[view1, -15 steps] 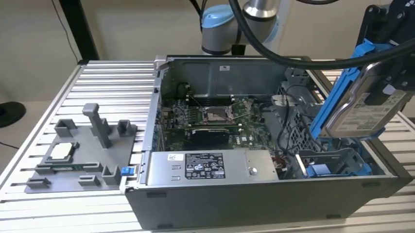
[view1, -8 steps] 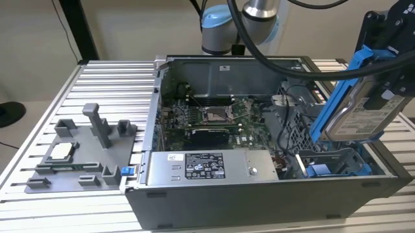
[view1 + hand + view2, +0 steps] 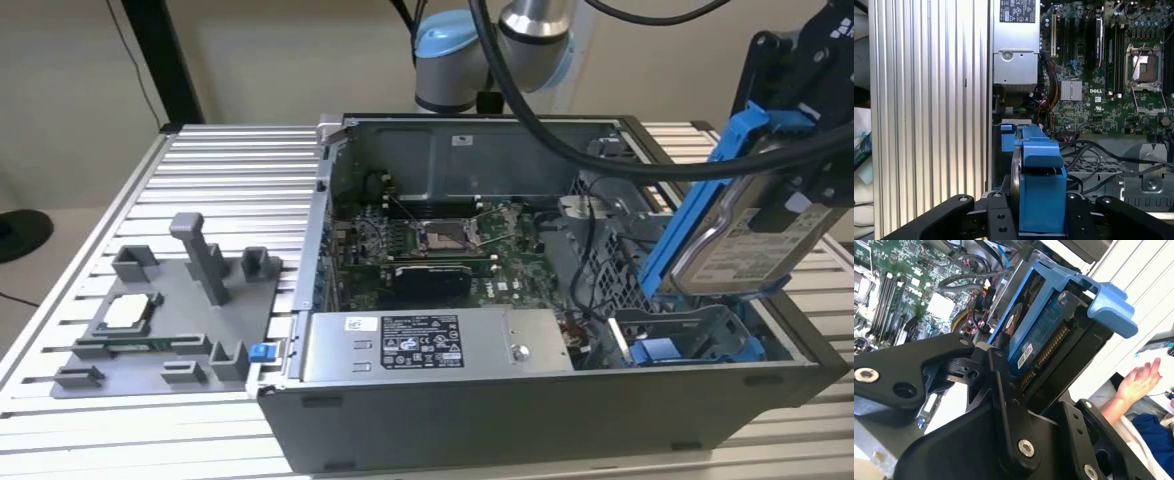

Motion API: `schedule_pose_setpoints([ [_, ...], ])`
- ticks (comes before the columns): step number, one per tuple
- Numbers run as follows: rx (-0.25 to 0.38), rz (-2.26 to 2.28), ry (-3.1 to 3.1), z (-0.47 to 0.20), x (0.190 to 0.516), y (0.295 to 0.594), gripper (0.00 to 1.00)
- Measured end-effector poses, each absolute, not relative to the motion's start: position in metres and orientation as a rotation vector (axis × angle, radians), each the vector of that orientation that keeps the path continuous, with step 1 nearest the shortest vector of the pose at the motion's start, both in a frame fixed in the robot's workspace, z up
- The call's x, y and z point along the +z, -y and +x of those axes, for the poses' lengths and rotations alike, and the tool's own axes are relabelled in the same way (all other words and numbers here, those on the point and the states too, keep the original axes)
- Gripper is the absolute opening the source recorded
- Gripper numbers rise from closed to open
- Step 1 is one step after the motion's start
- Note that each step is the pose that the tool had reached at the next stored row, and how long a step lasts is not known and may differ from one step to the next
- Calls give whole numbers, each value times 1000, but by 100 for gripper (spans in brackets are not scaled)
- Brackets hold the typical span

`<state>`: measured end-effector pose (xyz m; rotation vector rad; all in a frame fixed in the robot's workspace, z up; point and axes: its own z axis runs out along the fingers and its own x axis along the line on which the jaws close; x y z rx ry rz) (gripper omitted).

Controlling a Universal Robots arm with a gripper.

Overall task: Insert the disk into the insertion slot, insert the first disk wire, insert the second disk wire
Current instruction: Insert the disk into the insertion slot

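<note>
I am reading the pincer (image 3: 790, 200) as clamped on the disk (image 3: 747, 245). Its black fingers (image 3: 1000, 375) are pressing on the drive's two flat sides, and the blue frame (image 3: 694, 200) is running along the drive's edges.

In the second wrist view the pincer (image 3: 1039, 367) is gripping the disk (image 3: 1040, 337) near one end, and the frame (image 3: 1106, 302) is sticking out past the far end. In the first wrist view the disk (image 3: 1015, 182) is standing edge-on between the fingers (image 3: 998, 217), with the frame (image 3: 1041, 195) sitting in the gap of the pincer (image 3: 1036, 220).

In the exterior view the disk is hanging in the air, tilted, with its label facing outward. It is over the end of the case (image 3: 534, 420) at the exterior view's right. Its lower end is hovering just above the slot (image 3: 694, 322); I cannot tell whether it is touching the rim. The slot is lying open with its blue tabs showing, beside the power supply (image 3: 427, 345). The board (image 3: 427, 240) is lying deeper inside the case.

The case is standing on the slatted desk (image 3: 227, 170). A grey fixture (image 3: 160, 320) is resting right beside it, toward the exterior view's left. In the second wrist view a person's hand (image 3: 1140, 382) is being held up beyond the desk's edge.
</note>
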<state>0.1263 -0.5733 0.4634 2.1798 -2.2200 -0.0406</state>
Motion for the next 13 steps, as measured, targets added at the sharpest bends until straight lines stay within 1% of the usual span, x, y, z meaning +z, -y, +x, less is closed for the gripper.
schedule_pose_setpoints([
  [13, -41, 2180, 2220, 127, 457, 574, 0],
])
